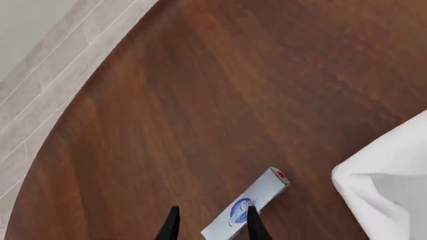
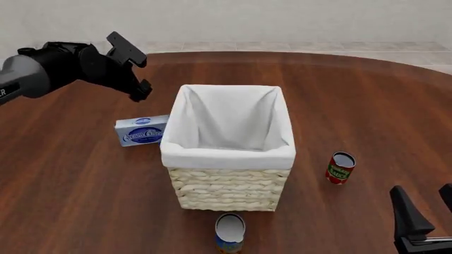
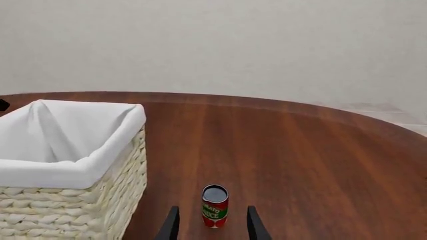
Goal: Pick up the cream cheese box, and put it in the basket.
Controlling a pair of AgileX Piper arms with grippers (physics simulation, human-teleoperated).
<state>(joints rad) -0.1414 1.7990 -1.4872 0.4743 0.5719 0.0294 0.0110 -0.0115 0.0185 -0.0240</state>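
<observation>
The left arm reaches in over the table's [image 2: 63, 185] left side, its left gripper [image 1: 212, 226] held in the air with jaws apart and empty. Below it the cream cheese box [image 2: 143, 130] stands on its long narrow side, one end between the fingertips in the wrist view, just beside the basket's [image 2: 229, 185] left wall. The basket stands mid-table. At the near right corner the right gripper [image 3: 212, 225] rests low, jaws parted, a red can [image 3: 215, 206] in line beyond them.
</observation>
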